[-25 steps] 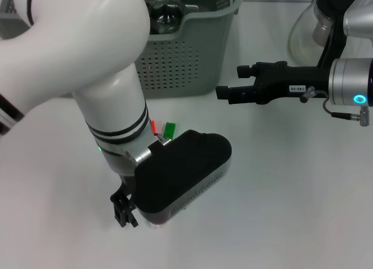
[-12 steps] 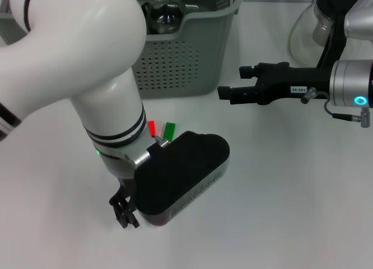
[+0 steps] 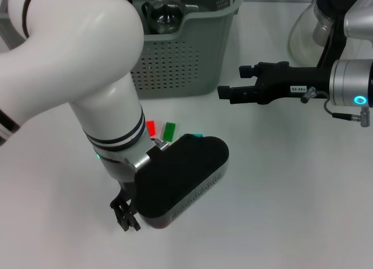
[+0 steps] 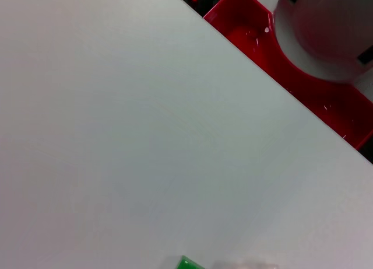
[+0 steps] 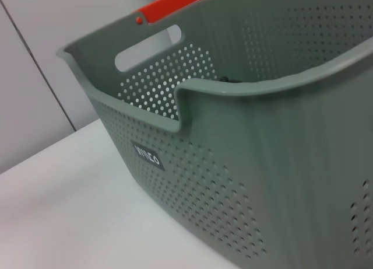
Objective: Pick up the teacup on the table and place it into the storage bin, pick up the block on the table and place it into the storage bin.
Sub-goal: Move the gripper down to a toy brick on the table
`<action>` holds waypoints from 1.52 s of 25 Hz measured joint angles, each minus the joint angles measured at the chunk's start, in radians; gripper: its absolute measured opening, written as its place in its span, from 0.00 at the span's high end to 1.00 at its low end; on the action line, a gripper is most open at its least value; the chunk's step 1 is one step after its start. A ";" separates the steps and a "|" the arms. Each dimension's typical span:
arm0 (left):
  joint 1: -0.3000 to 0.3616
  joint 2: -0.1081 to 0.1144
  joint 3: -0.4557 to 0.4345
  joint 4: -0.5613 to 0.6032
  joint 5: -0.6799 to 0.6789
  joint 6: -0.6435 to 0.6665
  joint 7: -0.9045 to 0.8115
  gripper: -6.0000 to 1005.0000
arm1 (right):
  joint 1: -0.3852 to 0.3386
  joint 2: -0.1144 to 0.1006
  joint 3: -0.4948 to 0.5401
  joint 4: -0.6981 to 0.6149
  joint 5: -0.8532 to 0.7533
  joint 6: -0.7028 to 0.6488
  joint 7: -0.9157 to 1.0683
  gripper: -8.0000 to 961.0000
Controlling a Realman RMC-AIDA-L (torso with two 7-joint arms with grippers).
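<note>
Head view: grey-green storage bin at far centre of white table, glass teacup inside it. Red block, green block and a teal sliver on the table just beside the left wrist housing. Left gripper low over the table; finger spread cannot be told. Right gripper held level, near the bin's right side, fingers wide open, nothing between them. Glass carafe far right.

Left wrist view: bare tabletop, green block edge, red object beyond.

Right wrist view: bin wall close up, black label reading roughly "WINCO", orange-red object behind the rim.

glass carafe (far right), white table
</note>
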 joint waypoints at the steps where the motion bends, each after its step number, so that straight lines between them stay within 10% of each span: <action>1: 0.000 0.000 0.001 -0.001 0.000 0.000 0.000 0.25 | 0.000 0.000 0.000 0.000 0.000 0.001 -0.001 0.02; 38: 0.001 -0.001 0.054 -0.009 -0.007 -0.014 -0.055 0.43 | -0.006 -0.001 -0.002 0.015 -0.007 0.019 -0.025 0.02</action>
